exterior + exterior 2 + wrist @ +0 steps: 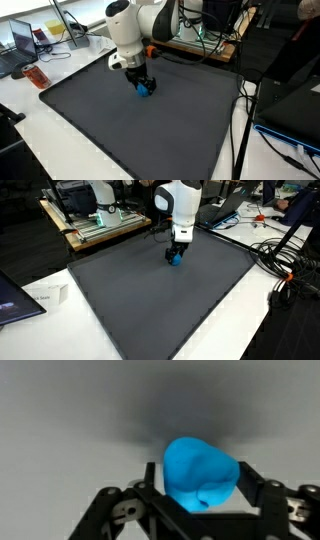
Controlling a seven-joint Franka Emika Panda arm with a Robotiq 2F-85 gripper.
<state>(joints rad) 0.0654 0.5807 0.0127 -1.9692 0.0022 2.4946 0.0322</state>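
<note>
In the wrist view the pincer (pixel 201 485) comes in from the bottom edge. Its two dark fingers (pixel 157 482) are to the left and right of a blue lump (pixel 198 463). Whether it presses on the lump at all, and if so how hard, I cannot tell. The lump sits dead centre between the fingers, lower middle of that frame, neither ahead of the tips nor off to one side. It is rounded, a little broader across the frame than up it, so its longer measure, if any, runs from finger to finger; no clear long axis shows. Behind it there is only the dark mat (pixel 90 410), blurred. In both exterior views the pincer (pixel 143 82) (pixel 176 253) points straight down with the lump (pixel 146 90) (pixel 175 260) at its tips, low over or touching the mat (pixel 150 130) (pixel 160 305), towards the mat's upper edge in each frame. Whether the lump rests on the mat cannot be told. Count: one blue lump, one pincer, two white arms (pixel 130 35) (pixel 178 205), one mat on the pale worktop (pixel 60 120). Farther off, at upper left in an exterior view, stand a laptop and another screen and one orange thing (pixel 37 76); in an exterior view a wooden bench (pixel 95 228) lies at upper left and cables (pixel 290 265) at right.
</note>
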